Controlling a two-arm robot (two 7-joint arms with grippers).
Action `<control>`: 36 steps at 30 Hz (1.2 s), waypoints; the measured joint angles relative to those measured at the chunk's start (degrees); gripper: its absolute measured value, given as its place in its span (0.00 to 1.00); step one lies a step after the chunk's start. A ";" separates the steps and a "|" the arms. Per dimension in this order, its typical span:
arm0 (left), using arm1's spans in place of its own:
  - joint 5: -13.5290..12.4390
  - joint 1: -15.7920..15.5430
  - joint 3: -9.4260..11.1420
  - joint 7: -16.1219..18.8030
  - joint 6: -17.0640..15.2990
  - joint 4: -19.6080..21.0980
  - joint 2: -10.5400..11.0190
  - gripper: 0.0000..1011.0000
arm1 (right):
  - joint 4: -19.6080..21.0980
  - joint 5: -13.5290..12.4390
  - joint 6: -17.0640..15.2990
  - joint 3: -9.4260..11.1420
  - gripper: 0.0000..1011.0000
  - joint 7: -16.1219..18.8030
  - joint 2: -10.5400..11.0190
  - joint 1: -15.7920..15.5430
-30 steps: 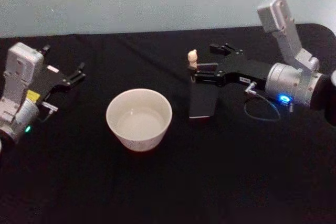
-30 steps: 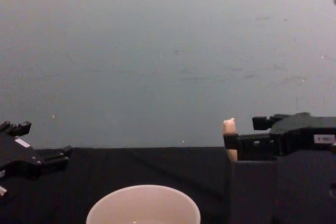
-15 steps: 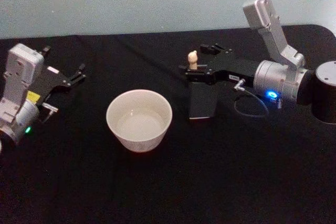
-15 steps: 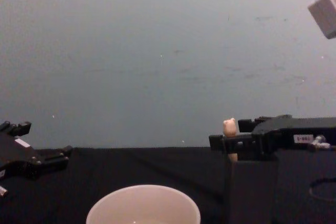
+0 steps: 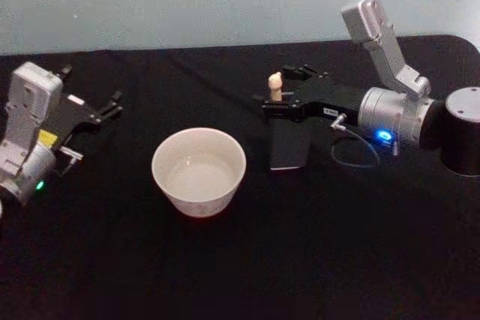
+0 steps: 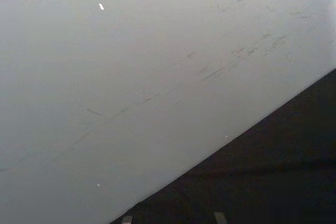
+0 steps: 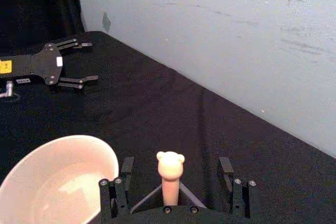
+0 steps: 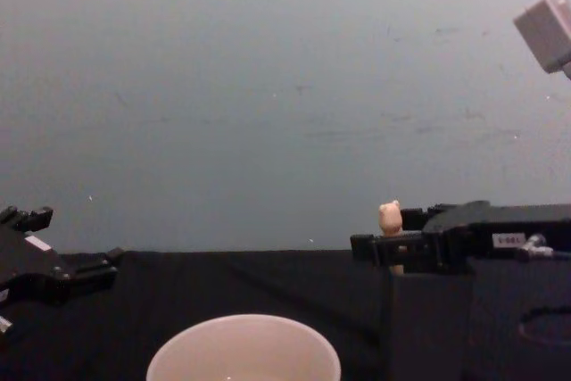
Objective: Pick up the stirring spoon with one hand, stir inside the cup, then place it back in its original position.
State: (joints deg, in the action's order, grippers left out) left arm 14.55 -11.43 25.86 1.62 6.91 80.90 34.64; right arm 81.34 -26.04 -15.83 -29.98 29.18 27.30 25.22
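Spoon [image 5: 275, 84] position: upright in the holder [image 5: 289, 148], at 3 o'clock from the cup [image 5: 199, 171]. The knob and upper handle stand above the holder's rim; the rest is hidden inside.
Spoon handling: treat it as light, slim and stiff. The smooth handle will probably slip or swing if you pinch it loosely.
Grip point: close on the handle just below the knob, above the holder's rim.
Right claw [image 5: 277, 92]: fingers apart, one on each side of the handle, not touching it.
Left claw [image 7: 92, 61]: parked at 9 o'clock from the cup, fingers apart.
Obstructions: the holder walls enclose the lower spoon, so lift straight up before you travel toward 9 o'clock. Clear the cup rim on entry.
Cable [image 5: 352, 161]: a loop at 3 o'clock from the holder, away from the spoon's path to the cup.
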 joint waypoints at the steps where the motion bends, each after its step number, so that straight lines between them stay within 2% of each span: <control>1: 0.00 0.00 0.00 0.00 0.00 0.00 0.00 0.99 | 0.00 -0.02 0.00 -0.01 0.99 0.02 0.01 0.01; 22: 0.00 0.00 0.00 0.00 0.00 0.00 0.00 0.99 | 1.53 0.26 -0.45 -0.25 0.99 -0.01 1.15 -0.04; 36: 0.00 0.00 0.00 0.00 0.00 0.00 0.00 0.99 | 1.57 0.53 -1.37 -0.42 0.99 -0.17 1.18 0.05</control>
State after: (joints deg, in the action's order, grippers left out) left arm 14.55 -11.43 25.86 1.62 6.91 80.90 34.65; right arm 82.91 -25.52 -17.20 -30.40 29.01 28.48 25.27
